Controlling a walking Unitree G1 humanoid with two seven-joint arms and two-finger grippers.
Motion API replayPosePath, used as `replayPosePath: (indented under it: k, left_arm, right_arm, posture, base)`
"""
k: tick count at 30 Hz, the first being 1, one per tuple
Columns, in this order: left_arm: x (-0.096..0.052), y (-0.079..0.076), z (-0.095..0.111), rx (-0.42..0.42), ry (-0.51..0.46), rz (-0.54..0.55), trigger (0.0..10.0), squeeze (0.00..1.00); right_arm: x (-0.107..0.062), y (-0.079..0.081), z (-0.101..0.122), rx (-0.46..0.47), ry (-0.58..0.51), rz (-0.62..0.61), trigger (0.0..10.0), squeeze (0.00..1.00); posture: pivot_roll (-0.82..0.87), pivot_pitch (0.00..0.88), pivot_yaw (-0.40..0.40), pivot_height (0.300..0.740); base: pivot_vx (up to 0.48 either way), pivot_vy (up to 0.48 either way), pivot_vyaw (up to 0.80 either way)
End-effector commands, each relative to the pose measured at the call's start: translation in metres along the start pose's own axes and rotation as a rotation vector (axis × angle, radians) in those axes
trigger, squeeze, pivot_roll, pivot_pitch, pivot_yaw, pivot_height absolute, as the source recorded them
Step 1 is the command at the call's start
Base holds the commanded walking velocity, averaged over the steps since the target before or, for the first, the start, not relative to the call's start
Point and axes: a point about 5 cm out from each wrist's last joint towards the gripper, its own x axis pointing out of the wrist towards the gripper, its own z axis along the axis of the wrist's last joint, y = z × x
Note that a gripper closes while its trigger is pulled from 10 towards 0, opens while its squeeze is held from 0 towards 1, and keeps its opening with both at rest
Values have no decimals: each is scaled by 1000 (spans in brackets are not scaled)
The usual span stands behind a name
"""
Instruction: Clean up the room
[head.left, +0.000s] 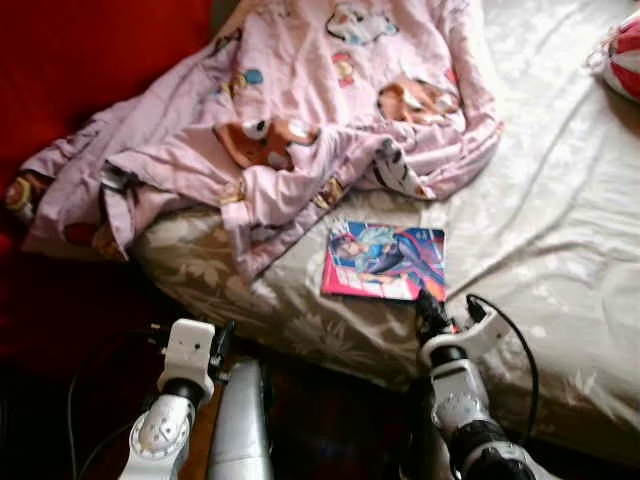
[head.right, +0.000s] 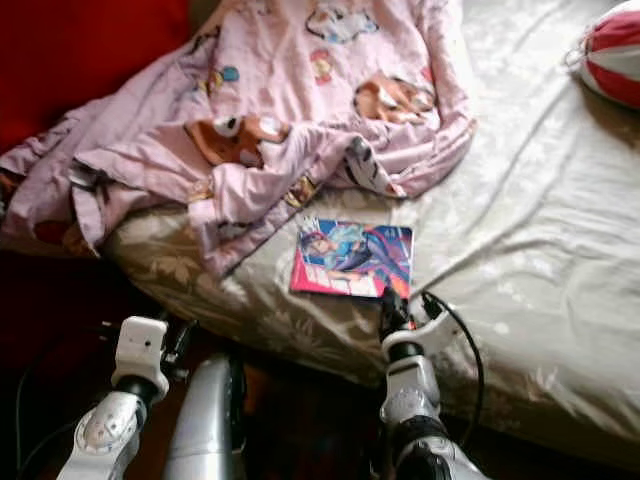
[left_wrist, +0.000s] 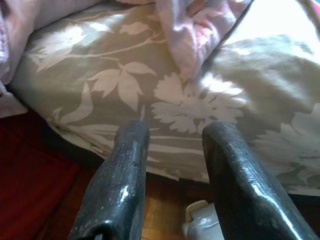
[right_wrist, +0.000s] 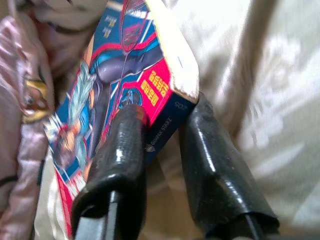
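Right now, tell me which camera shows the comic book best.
The left eye view: the whole cover of the comic book shows, flat on the bed beside the pink blanket. The right eye view shows much the same. The right wrist view shows most of the cover close up, with the right gripper closing around it.

red-and-white striped object (head.left: 622, 55) cut off at the frame edge, identity unclear. pink blanket (head.left: 300, 110) runs past the top edge. book (right_wrist: 120, 95) cover print too blurred to read.
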Motion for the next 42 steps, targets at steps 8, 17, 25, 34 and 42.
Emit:
replayPosePath:
  k: [8,17,25,34,42]
  left_arm:
    - [0,-2,-8,5,17,14,10000,0]
    - [8,4,-9,-1,8,57,10000,0]
    - [13,9,-14,-23,21,96,10000,0]
    - [8,13,-43,-79,147,128,10000,0]
    - [-10,8,-78,-129,298,143,10000,0]
  right_arm:
    - [-24,-4,22,-215,-123,15,0,0]
    - [-27,20,16,-463,-18,183,10000,0]
    - [-12,57,43,-632,-119,301,10000,0]
    - [-2,53,48,-671,-122,210,10000,0]
    - [-6,45,45,-681,-98,179,10000,0]
  posture:
    - [169,170,-14,567]
    - [136,163,-52,567]
    - [118,131,-61,567]
    - [125,117,-63,587]
    - [123,104,-70,632]
  base:
    - [0,0,0]
    - [0,0,0]
    - [0,0,0]
    - [0,0,0]
    - [0,0,0]
